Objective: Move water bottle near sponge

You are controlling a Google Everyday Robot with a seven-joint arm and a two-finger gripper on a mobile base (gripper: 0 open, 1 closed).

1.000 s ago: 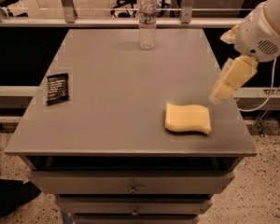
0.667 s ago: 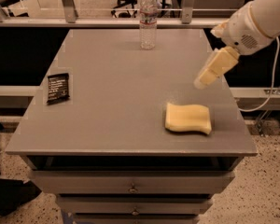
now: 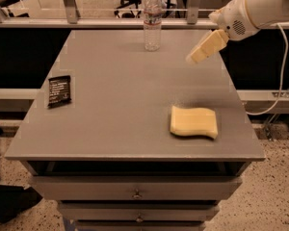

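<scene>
The water bottle (image 3: 152, 20) stands upright at the back middle of the grey table (image 3: 115, 100); it is clear, with a white cap and a red-and-white label band. The pale-yellow sponge (image 3: 194, 122) lies flat near the table's front right. My gripper (image 3: 194, 57) hangs above the table's right side on a white arm, to the right of the bottle and a little nearer the front, and well behind the sponge. It touches neither and holds nothing that shows.
A small black packet (image 3: 59, 90) lies near the table's left edge. Drawers (image 3: 135, 194) sit under the tabletop. A metal railing (image 3: 86, 9) runs just behind the table. A cable (image 3: 279, 71) hangs to the right.
My gripper and arm have moved left and toward the back of the table, closer to the bottle. The bottle, the sponge and the packet have not moved.
</scene>
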